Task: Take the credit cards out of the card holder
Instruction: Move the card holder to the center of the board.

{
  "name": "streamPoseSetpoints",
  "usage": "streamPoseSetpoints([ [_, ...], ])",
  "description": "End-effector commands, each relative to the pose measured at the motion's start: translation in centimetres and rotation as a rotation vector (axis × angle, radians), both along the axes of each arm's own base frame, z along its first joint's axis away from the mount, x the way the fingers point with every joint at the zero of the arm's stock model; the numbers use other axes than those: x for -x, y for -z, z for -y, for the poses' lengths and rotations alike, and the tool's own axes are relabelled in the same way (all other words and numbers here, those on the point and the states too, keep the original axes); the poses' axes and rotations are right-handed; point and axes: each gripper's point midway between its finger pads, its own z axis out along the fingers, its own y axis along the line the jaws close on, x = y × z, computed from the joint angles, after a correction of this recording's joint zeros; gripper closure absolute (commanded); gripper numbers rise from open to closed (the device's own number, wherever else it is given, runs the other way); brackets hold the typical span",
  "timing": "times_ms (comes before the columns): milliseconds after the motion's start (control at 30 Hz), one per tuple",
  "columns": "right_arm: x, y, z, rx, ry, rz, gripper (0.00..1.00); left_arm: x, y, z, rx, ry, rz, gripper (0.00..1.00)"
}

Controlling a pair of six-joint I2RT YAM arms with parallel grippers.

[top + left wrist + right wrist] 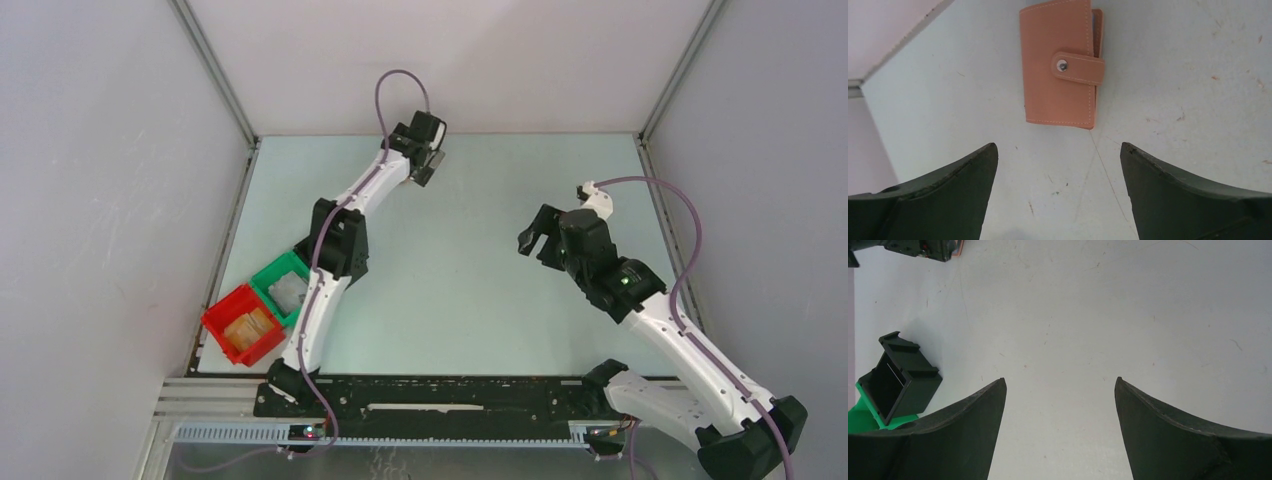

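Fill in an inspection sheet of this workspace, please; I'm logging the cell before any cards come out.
Surface: pale table, scuffed and specked.
Job's things: card holder flat on the table, closed, tab snapped; no credit cards out.
Clutter: red bin and green bin, both with contents; black bin.
Grippers: left tool open, short of the holder, not touching; right tool open over bare table.
Cables: purple cable along each arm.
Surroundings: white walls, metal frame posts.
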Motion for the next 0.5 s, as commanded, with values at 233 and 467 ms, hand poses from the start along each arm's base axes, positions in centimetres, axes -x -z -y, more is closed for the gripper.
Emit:
streamPoseSetpoints([
  [233, -0.7, -0.4, -0.8, -0.038, -0.013, 0.010, 0.12, 0.1, 1.7, 1.1, -0.409, 0.266, -0.013, 0.01],
  [467, -1.1, 0.5, -1.1, -0.035, -0.034, -0.019, 0.12, -1.0, 1.9, -0.1, -0.572, 0.253, 0.029, 0.01],
])
